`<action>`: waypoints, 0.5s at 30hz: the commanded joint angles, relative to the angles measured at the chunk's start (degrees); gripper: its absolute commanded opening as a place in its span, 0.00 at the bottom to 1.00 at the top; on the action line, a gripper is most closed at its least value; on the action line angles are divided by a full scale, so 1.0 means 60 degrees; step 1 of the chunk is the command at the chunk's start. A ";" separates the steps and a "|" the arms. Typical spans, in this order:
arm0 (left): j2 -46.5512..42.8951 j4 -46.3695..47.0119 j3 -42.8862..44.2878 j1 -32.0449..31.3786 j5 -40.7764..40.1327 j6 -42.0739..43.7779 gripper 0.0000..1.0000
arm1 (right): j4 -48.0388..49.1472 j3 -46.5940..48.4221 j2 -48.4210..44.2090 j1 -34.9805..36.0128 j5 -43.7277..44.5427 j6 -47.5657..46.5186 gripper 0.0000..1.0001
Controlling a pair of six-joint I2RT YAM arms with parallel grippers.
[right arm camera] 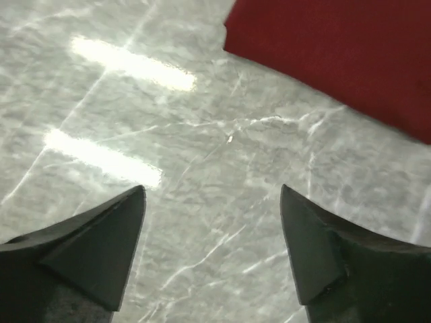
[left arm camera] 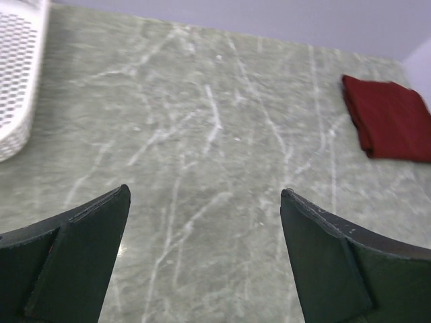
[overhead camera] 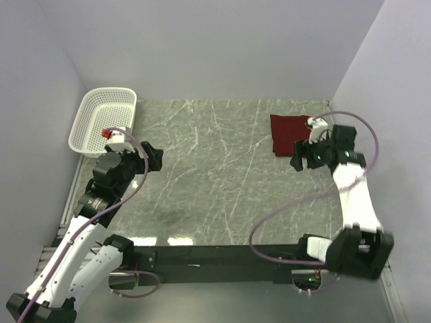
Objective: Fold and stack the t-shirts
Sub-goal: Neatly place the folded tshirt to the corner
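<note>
The maroon t-shirt [overhead camera: 287, 134] lies folded into a small rectangle at the far right of the marble table. It also shows in the left wrist view [left arm camera: 389, 118] and in the right wrist view [right arm camera: 337, 54]. My right gripper [overhead camera: 297, 161] is open and empty, hovering just in front of the shirt's near edge; its fingertips [right arm camera: 131, 202] stand wide apart over bare marble. My left gripper [overhead camera: 156, 156] is open and empty at the left side of the table, far from the shirt, fingertips [left arm camera: 121, 198] spread over bare marble.
A white perforated basket [overhead camera: 101, 121] stands at the far left corner, its rim in the left wrist view [left arm camera: 20, 81]. White walls enclose the table on three sides. The marble table [overhead camera: 222, 175] stretches between the two grippers.
</note>
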 commanded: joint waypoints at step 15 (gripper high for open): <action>-0.0036 -0.0288 0.0420 0.2280 0.1527 0.0106 0.99 | 0.2136 -0.1934 -0.6246 -0.1535 0.2428 0.4682 1.00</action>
